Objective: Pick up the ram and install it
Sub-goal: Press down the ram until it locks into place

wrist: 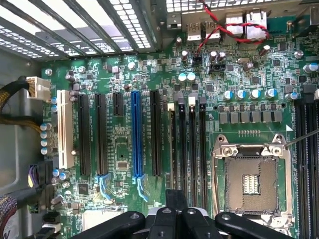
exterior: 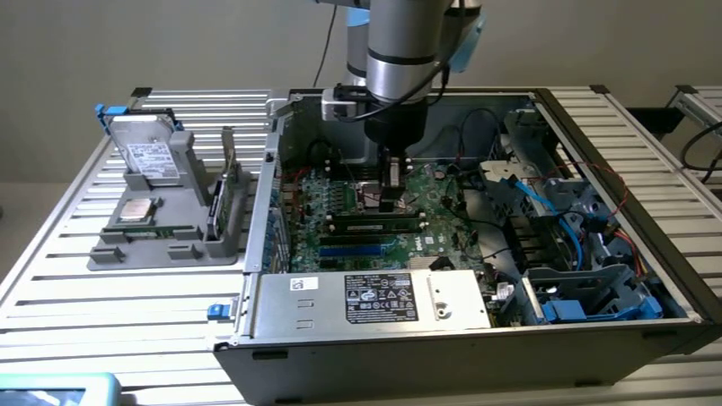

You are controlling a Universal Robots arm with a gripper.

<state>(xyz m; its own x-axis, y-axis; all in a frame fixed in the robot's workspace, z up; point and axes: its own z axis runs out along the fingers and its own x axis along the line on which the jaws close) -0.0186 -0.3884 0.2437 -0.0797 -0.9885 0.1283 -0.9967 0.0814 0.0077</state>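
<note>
The ram [exterior: 374,226] is a long dark stick with a small white label. It stands in a black slot on the green motherboard [exterior: 338,203] inside the open computer case. My gripper [exterior: 393,203] hangs straight down into the case, its tips just above the stick's far side. In the wrist view the gripper [wrist: 174,200] is shut, with nothing visible between the black fingers [wrist: 197,219]. It hovers over the end of the row of narrow memory slots [wrist: 192,144]. I cannot tell whether the tips touch the ram.
The case walls [exterior: 270,169] and the power supply [exterior: 373,298] box in the motherboard. Blue and black cables [exterior: 542,211] fill the exterior view's right side. A grey holder [exterior: 169,245] outside the case carries a hard drive [exterior: 147,156] and an upright green card [exterior: 232,199]. The empty processor socket [wrist: 251,181] lies beside the slots.
</note>
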